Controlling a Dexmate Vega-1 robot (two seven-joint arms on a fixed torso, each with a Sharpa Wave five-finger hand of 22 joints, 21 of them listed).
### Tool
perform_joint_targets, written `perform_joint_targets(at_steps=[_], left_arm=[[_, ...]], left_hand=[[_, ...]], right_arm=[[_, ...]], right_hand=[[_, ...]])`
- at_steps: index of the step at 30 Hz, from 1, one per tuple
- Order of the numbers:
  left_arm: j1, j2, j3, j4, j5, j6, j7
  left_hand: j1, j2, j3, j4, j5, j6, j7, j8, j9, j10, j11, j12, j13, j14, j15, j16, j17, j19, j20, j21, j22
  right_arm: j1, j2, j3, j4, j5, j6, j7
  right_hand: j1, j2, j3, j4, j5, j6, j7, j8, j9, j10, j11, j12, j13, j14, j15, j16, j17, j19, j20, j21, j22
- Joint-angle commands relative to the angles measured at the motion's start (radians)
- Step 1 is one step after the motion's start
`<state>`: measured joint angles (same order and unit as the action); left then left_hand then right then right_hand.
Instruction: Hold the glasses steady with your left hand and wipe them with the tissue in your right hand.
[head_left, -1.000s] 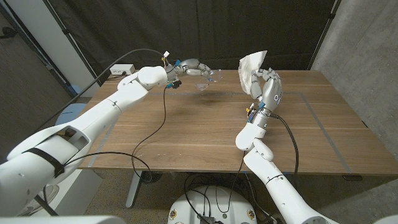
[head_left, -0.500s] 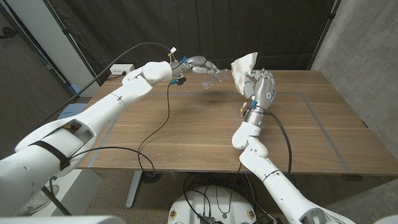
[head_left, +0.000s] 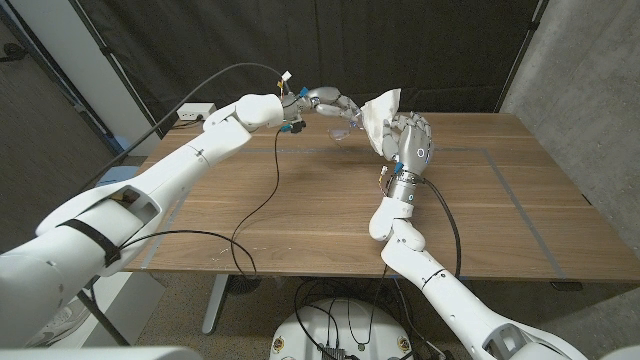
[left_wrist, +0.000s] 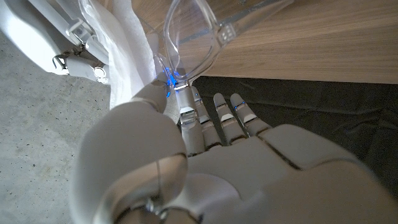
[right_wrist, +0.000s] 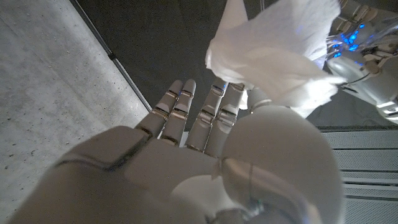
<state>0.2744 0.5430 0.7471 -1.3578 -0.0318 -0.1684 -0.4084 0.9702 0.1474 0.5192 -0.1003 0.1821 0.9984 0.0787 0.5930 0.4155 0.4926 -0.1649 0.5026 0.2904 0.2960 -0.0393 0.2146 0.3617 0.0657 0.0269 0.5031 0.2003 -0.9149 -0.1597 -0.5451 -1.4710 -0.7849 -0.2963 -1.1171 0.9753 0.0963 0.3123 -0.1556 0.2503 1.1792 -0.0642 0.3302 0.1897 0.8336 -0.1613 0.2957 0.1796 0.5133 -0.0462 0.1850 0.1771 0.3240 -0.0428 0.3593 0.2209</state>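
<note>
The left robot hand (head_left: 328, 102) pinches the glasses (head_left: 345, 124) up over the bench (head_left: 300, 200). The right robot hand (head_left: 412, 140) grips the tissue (head_left: 380, 112), touching them. Wiping looks barely begun.

No legible text, labels, brand marks, numbers or signs in any view. The white box (head_left: 197, 111) at the table's far left edge, upper left of the head view, has dark markings too small to read. Arm shells and both hands carry no readable lettering.
</note>
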Motion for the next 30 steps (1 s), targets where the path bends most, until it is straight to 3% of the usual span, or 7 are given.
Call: perform_joint_targets(at_steps=[1,10,18,30], left_arm=[[-0.025,-0.025,0.02,0.033,-0.003,-0.01,-0.04],[-0.05,-0.026,0.044,0.055,0.004,-0.01,-0.095],[-0.053,-0.04,0.041,0.076,0.006,-0.016,-0.078],[-0.067,-0.079,0.051,0.141,0.006,-0.035,-0.056]], left_hand=[[0.004,0.004,0.019,0.017,0.007,0.008,0.003,0.005,0.005,0.008,-0.008,-0.001,0.004,-0.005,-0.099,0.004,0.003,0.003,-0.007,0.007,0.001],[0.004,0.003,0.022,0.016,0.006,0.011,0.006,0.004,0.008,-0.006,0.002,-0.007,0.005,-0.011,-0.094,0.003,0.002,-0.001,-0.007,0.007,0.001],[0.003,0.004,0.025,0.016,0.005,0.011,0.006,0.002,0.009,-0.006,0.001,-0.007,0.006,-0.012,-0.092,0.003,0.002,-0.002,-0.007,0.007,0.001],[0.004,0.006,0.03,0.015,0.004,0.007,0.006,-0.002,0.013,-0.003,0.002,-0.006,0.007,-0.012,-0.091,0.004,0.003,-0.003,-0.006,0.008,0.001]], right_arm=[[0.033,-0.022,-0.051,0.021,0.004,-0.014,0.0],[0.063,-0.026,-0.079,0.052,0.0,-0.028,0.0],[0.095,-0.048,-0.133,0.074,0.015,-0.024,0.0],[0.098,-0.089,-0.198,0.025,0.041,0.069,0.0]], right_hand=[[0.013,0.0,0.004,-0.001,-0.004,0.01,-0.001,-0.004,0.0,0.011,-0.001,-0.001,0.001,0.004,-0.139,-0.003,0.001,-0.002,-0.002,0.01,0.006],[0.02,-0.004,0.007,-0.003,-0.005,0.028,0.006,-0.003,-0.001,0.017,-0.003,-0.003,0.001,0.007,-0.145,-0.003,0.001,-0.003,-0.001,0.012,0.006],[0.026,-0.013,0.007,-0.007,-0.007,0.038,0.01,-0.004,-0.002,0.023,-0.007,-0.004,0.001,0.009,-0.147,-0.003,0.0,-0.006,-0.002,0.014,0.006],[0.033,-0.015,0.011,-0.007,-0.008,0.045,0.021,-0.009,-0.003,0.024,-0.008,-0.008,0.001,0.006,-0.152,-0.005,0.0,-0.009,-0.004,0.015,0.006]])
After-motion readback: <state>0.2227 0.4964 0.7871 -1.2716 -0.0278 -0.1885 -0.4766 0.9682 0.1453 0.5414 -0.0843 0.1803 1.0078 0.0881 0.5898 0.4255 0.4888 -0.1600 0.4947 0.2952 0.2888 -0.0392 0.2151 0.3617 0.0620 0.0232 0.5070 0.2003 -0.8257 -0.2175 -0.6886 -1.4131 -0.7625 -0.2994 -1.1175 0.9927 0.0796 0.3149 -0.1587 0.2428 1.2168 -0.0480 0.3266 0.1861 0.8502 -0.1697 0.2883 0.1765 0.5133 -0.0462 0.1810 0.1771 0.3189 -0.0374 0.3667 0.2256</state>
